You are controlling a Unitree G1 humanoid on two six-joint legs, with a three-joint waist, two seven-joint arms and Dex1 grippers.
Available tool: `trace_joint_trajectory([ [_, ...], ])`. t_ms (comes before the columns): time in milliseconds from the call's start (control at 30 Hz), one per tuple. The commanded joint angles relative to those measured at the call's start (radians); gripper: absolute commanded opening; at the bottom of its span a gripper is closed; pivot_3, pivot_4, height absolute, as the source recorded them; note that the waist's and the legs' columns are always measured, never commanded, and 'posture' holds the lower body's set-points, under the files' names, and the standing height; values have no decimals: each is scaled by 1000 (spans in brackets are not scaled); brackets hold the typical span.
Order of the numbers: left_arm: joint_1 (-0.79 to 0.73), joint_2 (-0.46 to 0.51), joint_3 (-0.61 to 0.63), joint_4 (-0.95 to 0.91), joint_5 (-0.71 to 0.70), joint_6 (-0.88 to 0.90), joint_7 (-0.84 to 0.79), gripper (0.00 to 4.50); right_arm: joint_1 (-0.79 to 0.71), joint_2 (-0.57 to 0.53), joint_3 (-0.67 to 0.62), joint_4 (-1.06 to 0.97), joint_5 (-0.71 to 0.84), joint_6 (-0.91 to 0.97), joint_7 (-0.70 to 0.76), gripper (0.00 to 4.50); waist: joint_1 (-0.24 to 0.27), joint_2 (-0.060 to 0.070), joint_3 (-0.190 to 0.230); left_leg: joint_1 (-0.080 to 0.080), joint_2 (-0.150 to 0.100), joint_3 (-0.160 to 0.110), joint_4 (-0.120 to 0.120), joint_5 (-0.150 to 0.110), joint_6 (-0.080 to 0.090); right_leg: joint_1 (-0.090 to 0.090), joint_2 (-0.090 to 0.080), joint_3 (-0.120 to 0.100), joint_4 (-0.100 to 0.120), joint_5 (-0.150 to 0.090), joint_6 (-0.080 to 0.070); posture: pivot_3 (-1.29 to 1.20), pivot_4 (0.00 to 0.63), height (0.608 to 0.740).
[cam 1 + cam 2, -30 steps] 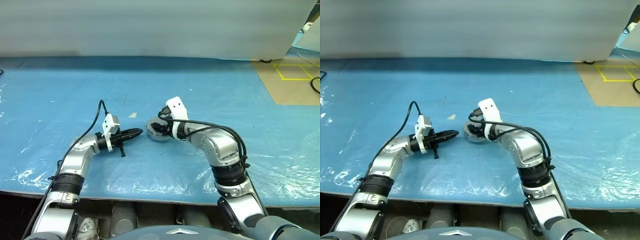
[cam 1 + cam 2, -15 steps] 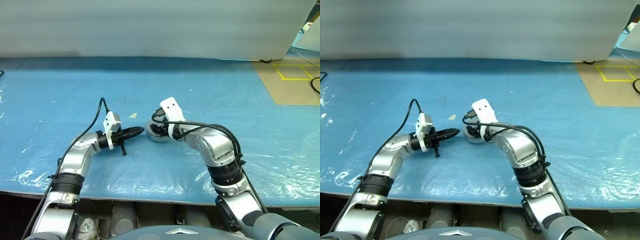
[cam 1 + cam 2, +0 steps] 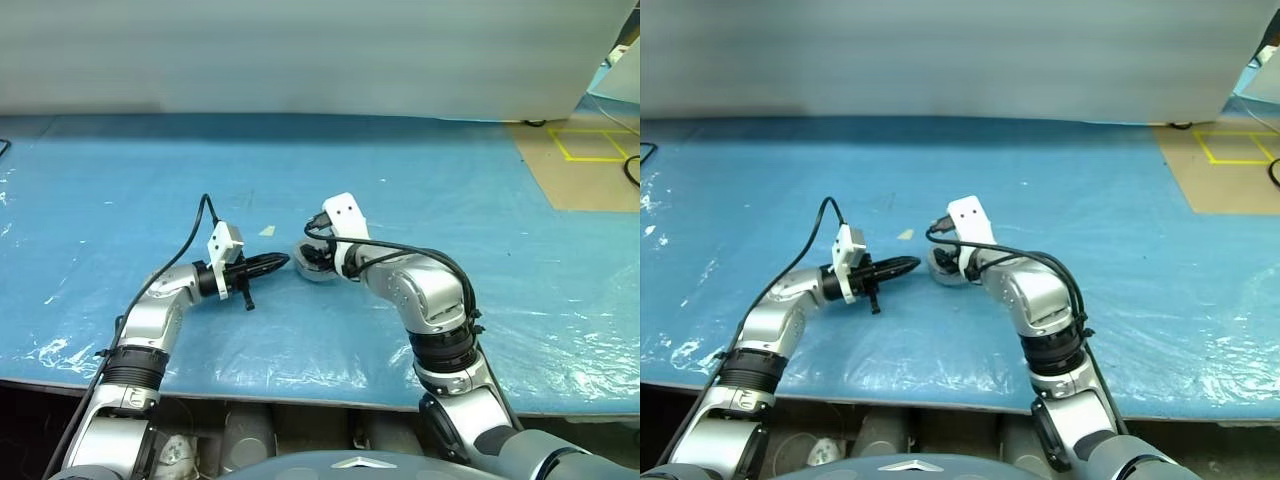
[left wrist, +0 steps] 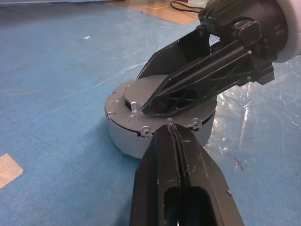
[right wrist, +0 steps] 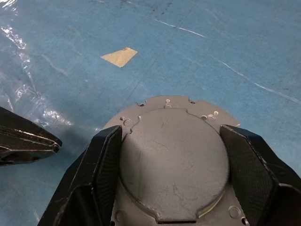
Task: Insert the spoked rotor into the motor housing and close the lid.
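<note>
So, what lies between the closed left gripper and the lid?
Nothing: in the left eye view, only bare blue table cover separates the left gripper from the lid.

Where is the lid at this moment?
The lid lies on the motor housing near the middle of the blue table cover, between the fingers of the right gripper, with the shut left gripper just to its left.
</note>
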Motion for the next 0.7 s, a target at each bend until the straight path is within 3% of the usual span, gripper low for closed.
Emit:
trace_joint_trajectory([
  [33, 4, 6, 2, -41, -12, -3, 4, 0, 49, -75, 52, 21, -14, -78, 52, 2943, 0, 0, 0, 0, 0, 0, 0, 0, 0, 0, 0, 0, 0, 0, 0, 0, 150, 740],
  [133, 3, 9, 3, -41, -11, -5, 4, 0, 72, -201, 143, 28, -13, -196, 182, 2943, 0, 0, 0, -1, 0, 1, 0, 0, 0, -1, 0, 0, -1, 1, 0, 0, 150, 740],
  [400, -5, 12, 7, -32, -10, -10, 5, 0, 74, -331, 183, 109, -51, -376, 298, 2943, 1, 0, 0, -2, -1, 2, 0, 0, 0, -1, 0, 1, -2, 3, -4, 0, 150, 740],
  [467, -4, 11, 6, -32, -10, -10, 5, 0, 71, -289, 126, 109, 7, -346, 305, 2943, 0, 0, 0, -2, -1, 2, 0, 0, 0, -1, 0, 1, -2, 3, -4, 0, 150, 740],
  [567, -3, 10, 6, -31, -9, -11, 6, 0, 32, -130, -64, 150, 85, -208, 198, 2943, -3, 0, 0, -2, -1, 2, 0, 0, 0, -2, 0, 1, -1, 3, -5, 0, 150, 740],
  [700, -1, 10, 7, -29, -8, -13, 7, 0, 23, -87, -73, 138, 72, -156, 167, 2943, -6, 0, 0, -1, 0, 3, 0, 0, 0, -3, 0, 1, -1, 3, -6, 0, 150, 740],
])
